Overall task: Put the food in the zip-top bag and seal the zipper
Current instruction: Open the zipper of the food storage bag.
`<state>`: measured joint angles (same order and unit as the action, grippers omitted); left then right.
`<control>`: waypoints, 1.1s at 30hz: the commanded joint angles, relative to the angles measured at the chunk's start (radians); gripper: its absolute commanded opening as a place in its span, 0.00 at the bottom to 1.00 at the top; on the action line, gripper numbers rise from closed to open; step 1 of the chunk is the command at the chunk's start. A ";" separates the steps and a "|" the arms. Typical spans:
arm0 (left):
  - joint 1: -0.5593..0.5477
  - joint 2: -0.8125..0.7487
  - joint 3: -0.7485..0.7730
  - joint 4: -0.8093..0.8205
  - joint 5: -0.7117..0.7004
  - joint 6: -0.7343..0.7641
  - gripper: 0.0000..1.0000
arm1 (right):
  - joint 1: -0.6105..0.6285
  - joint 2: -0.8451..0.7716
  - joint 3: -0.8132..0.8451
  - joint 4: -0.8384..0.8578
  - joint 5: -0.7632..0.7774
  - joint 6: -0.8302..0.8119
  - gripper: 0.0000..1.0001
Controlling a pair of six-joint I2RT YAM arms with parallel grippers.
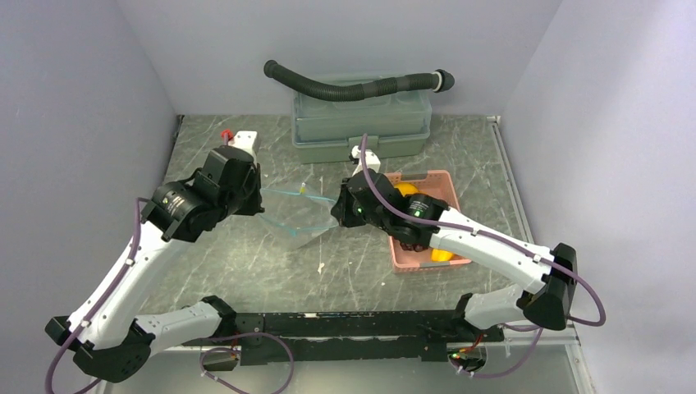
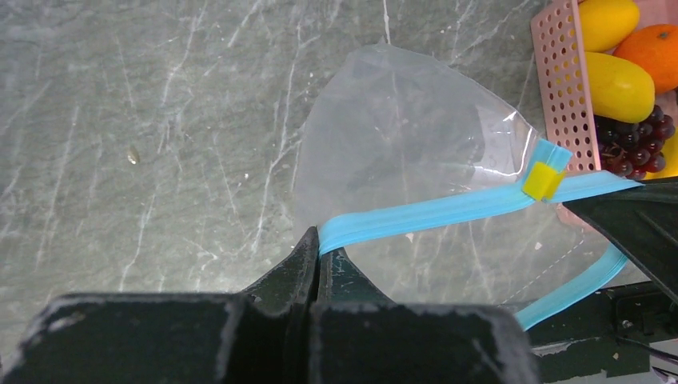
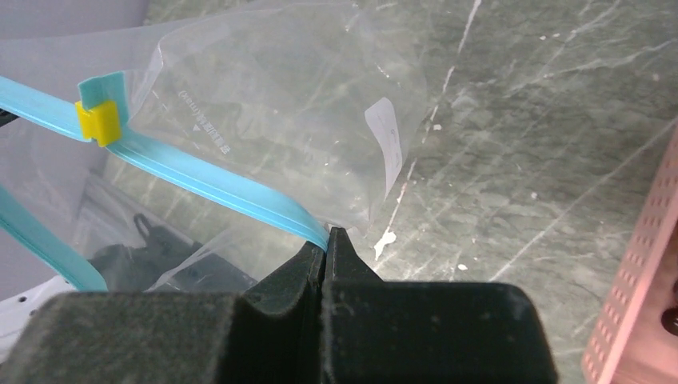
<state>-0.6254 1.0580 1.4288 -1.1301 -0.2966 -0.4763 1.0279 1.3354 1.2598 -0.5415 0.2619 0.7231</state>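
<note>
The clear zip-top bag point(image 1: 297, 215) hangs stretched between my two grippers above the table. My left gripper point(image 2: 320, 240) is shut on one end of the teal-blue zipper point(image 2: 424, 216). My right gripper point(image 3: 326, 240) is shut on the other end of the zipper point(image 3: 208, 180). A yellow slider point(image 2: 544, 180) sits on the strip near its middle. A second blue strip point(image 2: 576, 288) hangs lower, so the mouth gapes. The bag point(image 3: 280, 96) holds nothing. The food lies in the pink basket point(image 2: 564, 88): lemons point(image 2: 620, 84), an orange point(image 2: 657, 48) and grapes point(image 2: 636, 144).
The pink basket point(image 1: 447, 182) stands right of the bag, partly under my right arm. A grey-green lidded box point(image 1: 361, 123) with a black corrugated hose point(image 1: 353, 86) on it stands at the back. Grey walls close in on the left, back and right.
</note>
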 commanded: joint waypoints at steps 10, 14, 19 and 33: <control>0.007 0.049 0.129 -0.094 -0.136 0.064 0.00 | -0.054 0.041 -0.165 0.217 -0.085 0.088 0.00; 0.007 0.060 0.125 -0.095 -0.124 0.063 0.00 | -0.064 0.078 -0.196 0.304 -0.142 0.107 0.00; 0.008 0.066 0.099 -0.085 -0.122 0.052 0.00 | -0.071 0.143 -0.187 0.366 -0.168 0.118 0.00; 0.006 0.041 -0.080 0.066 -0.030 0.071 0.00 | -0.116 0.195 -0.246 0.416 -0.196 0.102 0.00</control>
<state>-0.6254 1.1320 1.3712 -1.1370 -0.3267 -0.4290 0.9276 1.5417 1.0435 -0.1223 0.0597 0.8383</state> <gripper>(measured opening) 0.014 0.016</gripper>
